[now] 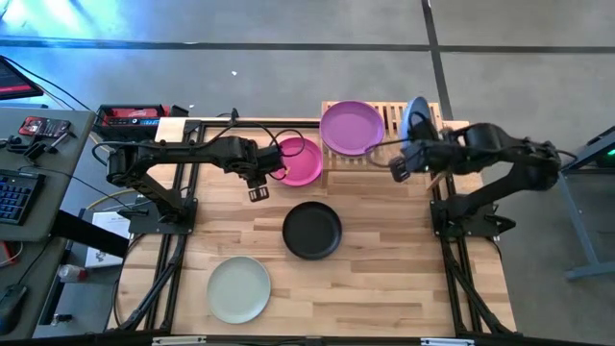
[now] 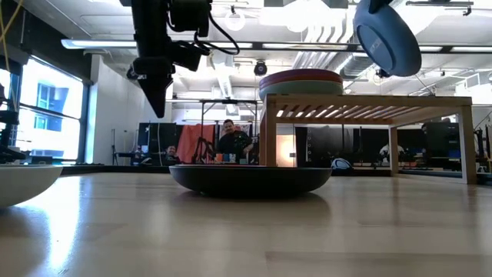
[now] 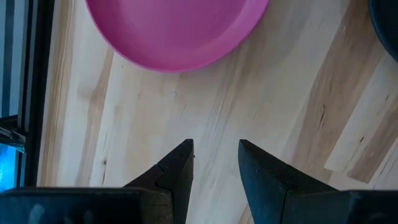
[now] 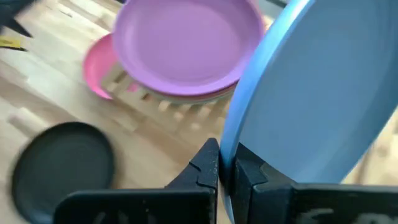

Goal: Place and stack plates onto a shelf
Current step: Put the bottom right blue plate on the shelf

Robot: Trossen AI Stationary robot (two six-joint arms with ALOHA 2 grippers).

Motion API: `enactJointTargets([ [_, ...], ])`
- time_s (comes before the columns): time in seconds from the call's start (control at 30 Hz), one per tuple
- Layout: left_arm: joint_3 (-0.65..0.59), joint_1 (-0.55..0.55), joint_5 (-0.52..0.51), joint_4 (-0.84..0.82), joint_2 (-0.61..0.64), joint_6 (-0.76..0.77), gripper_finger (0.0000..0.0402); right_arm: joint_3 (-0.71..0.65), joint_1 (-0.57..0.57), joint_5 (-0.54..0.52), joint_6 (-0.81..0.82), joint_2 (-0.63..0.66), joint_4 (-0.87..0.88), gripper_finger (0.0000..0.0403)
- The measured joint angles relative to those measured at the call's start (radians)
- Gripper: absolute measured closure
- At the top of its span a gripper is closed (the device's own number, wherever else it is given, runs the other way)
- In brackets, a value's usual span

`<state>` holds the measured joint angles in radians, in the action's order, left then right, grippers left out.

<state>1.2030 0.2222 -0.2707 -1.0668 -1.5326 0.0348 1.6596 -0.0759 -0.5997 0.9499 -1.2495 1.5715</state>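
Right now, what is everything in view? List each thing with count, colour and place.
blue plate: one, blue, tilted on edge, held above the shelf's right half
purple plate: one, purple, top of a stack on the shelf's left half
shelf: one, light slats, table's far edge
magenta plate: one, on the table left of the shelf
black plate: one, table centre
sage green plate: one, near left
left gripper: open, above bare table beside the magenta plate
right gripper: shut on the blue plate's rim
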Motion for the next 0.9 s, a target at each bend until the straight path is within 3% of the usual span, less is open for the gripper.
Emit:
enactJointTargets([
  [0.33, 0.0, 0.0, 0.0, 0.0, 0.0, 0.017, 0.0284, 0.0, 0.258, 0.053, -0.461, 0.014, 0.0, 0.0403],
  [0.57, 0.0, 0.0, 0.0, 0.001, 0.0, 0.063, 0.0284, -0.004, 0.448, 0.108, -0.664, 0.011, -0.001, 0.0403],
  [0.9, 0.0, 0.0, 0.0, 0.004, 0.0, 0.096, 0.0284, -0.179, 0.552, 0.179, -0.943, -0.006, 0.0, 0.0403],
])
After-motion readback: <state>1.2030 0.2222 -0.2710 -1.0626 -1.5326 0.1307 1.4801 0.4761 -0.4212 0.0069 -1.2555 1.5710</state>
